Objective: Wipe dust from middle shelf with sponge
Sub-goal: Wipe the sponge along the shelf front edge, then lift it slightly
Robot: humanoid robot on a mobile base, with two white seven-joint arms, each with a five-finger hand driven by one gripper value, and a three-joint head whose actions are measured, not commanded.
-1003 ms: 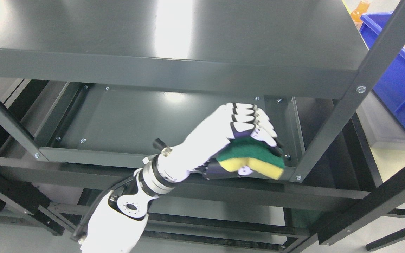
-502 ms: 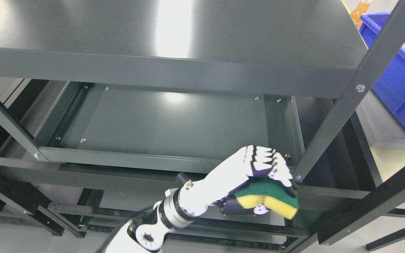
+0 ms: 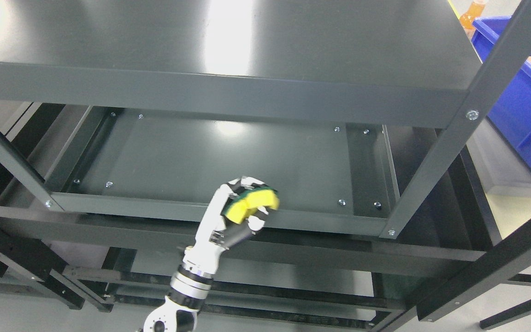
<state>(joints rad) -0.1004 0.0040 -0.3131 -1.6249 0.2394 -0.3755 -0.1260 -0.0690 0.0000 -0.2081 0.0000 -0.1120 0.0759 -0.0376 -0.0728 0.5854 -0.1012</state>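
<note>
The left hand (image 3: pixel 233 214) is rising from the bottom edge, left of the middle, on a slim white and silver forearm, and its fingers (image 3: pixel 228 196) are clamping the sponge (image 3: pixel 251 202) between them and the thumb. Hand and sponge are showing right at the front rail (image 3: pixel 155 210) of the middle shelf (image 3: pixel 228 157), overlapping that rail near its middle; whether the sponge is touching the shelf panel cannot be told from this angle.

Around the hand, the dark grey metal rack is crowding the view. The top shelf (image 3: pixel 228 41) is spreading wide above and its front lip is covering the back of the middle shelf. A slanted upright post (image 3: pixel 450 138) is crossing on the right, and another (image 3: pixel 7 159) is standing on the left. Lower rails are running beneath the wrist. A blue bin (image 3: pixel 523 106) is sitting beyond the right post, with an orange bottle (image 3: pixel 473 11) just behind it at the top edge.

The sponge is showing a bright yellow body with a thin green scouring layer on its upper side, squeezed and bent in the grip.

The fingers are hiding much of the sponge. The arm is being cut off at the bottom edge, and the bin and bottle are being cropped by the frame.
</note>
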